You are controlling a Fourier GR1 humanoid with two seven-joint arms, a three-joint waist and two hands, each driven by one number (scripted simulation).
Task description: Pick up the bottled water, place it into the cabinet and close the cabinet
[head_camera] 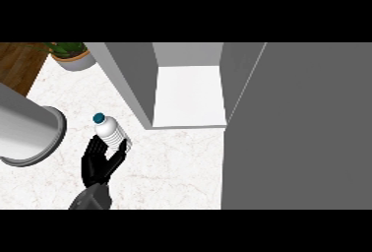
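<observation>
1. Grasping is the step in hand. The left hand point(100, 160) sits at the lower body of the bottled water point(111, 132), with its fingers on the side away from the cabinet point(132, 83) and its thumb on the side toward it.
2. Its fingers look mostly straight, so I read the hand as released, bracketing the bottle rather than clasping it. I cannot tell whether they already touch it.
3. The bottle is on the bench point(174, 167), left of the cabinet and near the front edge of its side wall. Its blue cap point(99, 117) points away from the hand.
4. To do this well, curl fingers and thumb round the wide body, not the narrow neck. Then lift straight up before any sideways travel, so the base does not drag.
5. The carry should round the front edge of the cabinet's left wall and go into the white interior. The door point(305, 123) stands open on the cabinet's right, so the opening is free.
6. A large grey cylinder point(29, 130) stands farther from the cabinet than the bottle, so the forearm should swing away from it.
7. The right hand does not show.
</observation>
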